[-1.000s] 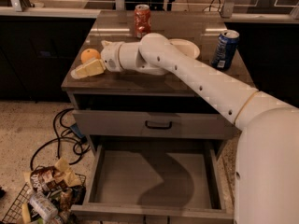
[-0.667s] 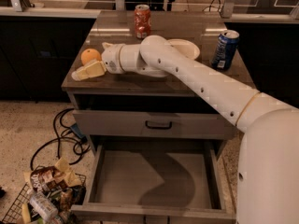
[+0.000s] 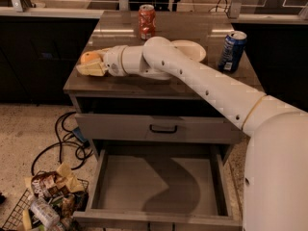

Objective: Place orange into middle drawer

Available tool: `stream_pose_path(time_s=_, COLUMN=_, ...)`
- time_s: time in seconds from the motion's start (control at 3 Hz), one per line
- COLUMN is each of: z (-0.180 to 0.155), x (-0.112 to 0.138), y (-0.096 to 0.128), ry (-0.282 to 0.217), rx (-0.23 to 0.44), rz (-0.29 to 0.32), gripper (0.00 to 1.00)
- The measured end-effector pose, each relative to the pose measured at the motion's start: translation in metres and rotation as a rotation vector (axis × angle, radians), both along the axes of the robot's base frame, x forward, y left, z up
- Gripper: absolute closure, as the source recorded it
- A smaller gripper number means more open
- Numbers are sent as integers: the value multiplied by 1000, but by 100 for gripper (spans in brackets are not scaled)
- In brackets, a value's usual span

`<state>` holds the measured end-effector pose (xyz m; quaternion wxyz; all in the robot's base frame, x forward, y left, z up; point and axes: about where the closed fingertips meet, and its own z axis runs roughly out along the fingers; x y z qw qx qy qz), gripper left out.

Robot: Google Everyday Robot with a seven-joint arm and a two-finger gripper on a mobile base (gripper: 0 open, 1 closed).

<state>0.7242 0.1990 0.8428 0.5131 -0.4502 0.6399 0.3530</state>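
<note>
Standing open below the desk, the middle drawer waits at the near side. At the desk's left edge the gripper rests against the orange, and nothing is lifted yet. Whether it has closed on the fruit I cannot tell.

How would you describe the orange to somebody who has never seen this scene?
Find the dark countertop above the open middle drawer. Near its left edge, the white arm's gripper lies beside the orange. It is the only small round fruit there; the red can and blue can are tall cylinders.
</note>
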Motion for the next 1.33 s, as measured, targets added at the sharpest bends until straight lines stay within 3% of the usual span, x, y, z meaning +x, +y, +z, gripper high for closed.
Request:
stream_pose_path(time_s=0.67, z=-1, x=-2, y=5, ry=2, rx=1, rz=8, gripper=94)
stream_pose_path(time_s=1.0, z=-1, x=-3, y=7, ry=3, rx=1, rz=11, gripper=100)
stream_pose_path(time_s=1.33, z=3, x=-8, y=2, ry=5, rx=-14, rz=8, gripper=100)
